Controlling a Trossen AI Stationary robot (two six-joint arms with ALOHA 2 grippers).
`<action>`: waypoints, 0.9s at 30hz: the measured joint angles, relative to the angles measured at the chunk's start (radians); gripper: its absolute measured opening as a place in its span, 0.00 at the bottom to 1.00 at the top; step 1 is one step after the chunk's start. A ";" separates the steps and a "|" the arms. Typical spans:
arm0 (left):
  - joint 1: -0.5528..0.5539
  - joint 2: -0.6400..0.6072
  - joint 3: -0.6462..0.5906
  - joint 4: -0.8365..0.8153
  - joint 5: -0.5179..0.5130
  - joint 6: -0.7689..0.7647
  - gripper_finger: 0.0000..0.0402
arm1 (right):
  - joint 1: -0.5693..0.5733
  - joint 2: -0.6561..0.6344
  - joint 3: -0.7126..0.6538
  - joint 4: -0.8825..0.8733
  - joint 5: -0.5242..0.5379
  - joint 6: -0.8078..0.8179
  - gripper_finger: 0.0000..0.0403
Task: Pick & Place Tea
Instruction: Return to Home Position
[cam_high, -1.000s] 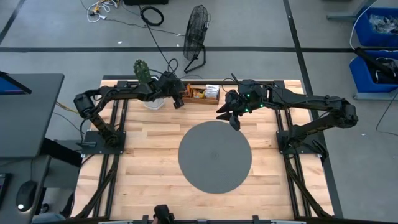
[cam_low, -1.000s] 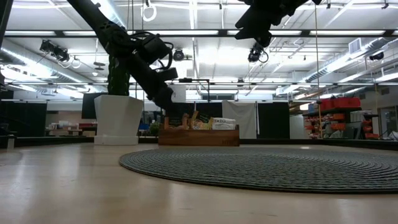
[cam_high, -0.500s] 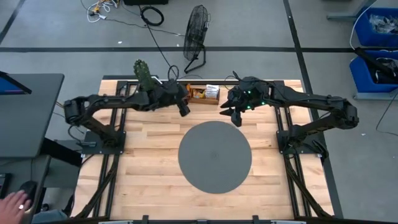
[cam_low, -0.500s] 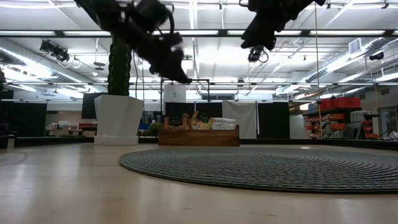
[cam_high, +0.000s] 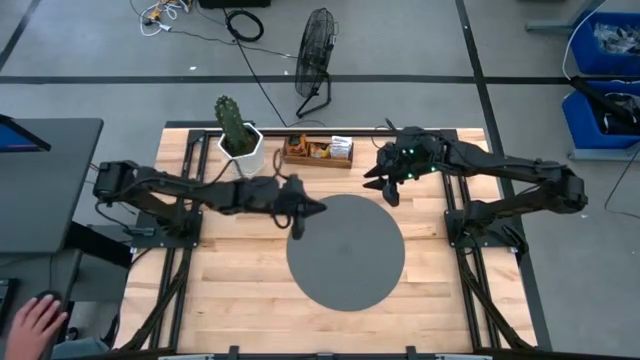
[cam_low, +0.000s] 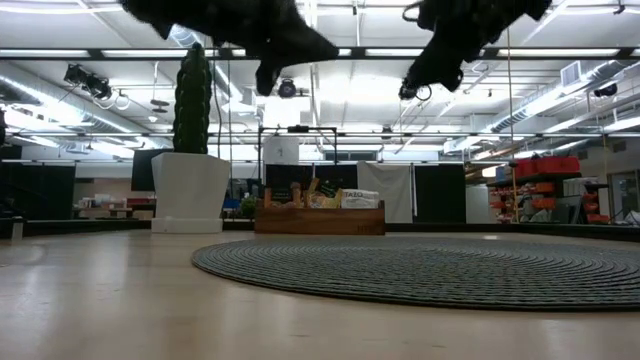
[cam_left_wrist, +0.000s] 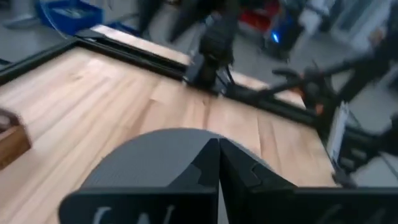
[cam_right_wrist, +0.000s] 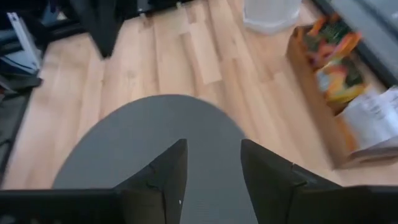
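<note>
The tea sachets, orange and white, stand on edge in the brown wooden tray at the table's far edge; the low view shows them sticking up above the tray wall. My left gripper hangs shut, high above the left rim of the grey disc. Its fingers meet with nothing visible between them. My right gripper hovers open over the disc's far right rim, its fingers apart and empty, with the tray to one side.
A white pot with a cactus stands left of the tray on the table's far edge. The disc lies flat in the table's middle, bare wood around it. A person's hand shows off the table, at the near left.
My left gripper has left the tray's left end, risen, and swung toward the table's near edge and right, ending over the disc's left rim. My right gripper has drifted slightly toward the right edge. The sachets stay in the tray.
</note>
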 joint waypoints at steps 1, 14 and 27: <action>-0.009 -0.010 -0.037 0.051 -0.028 -0.024 0.01 | 0.000 -0.009 -0.026 0.016 -0.014 0.020 0.39; 0.041 -0.384 -0.530 0.495 -0.174 -0.100 0.01 | 0.038 -0.076 -0.164 0.082 -0.066 0.180 0.39; 0.083 -0.771 -0.833 0.604 -0.192 -0.099 0.01 | 0.041 -0.078 -0.164 0.115 -0.064 0.223 0.39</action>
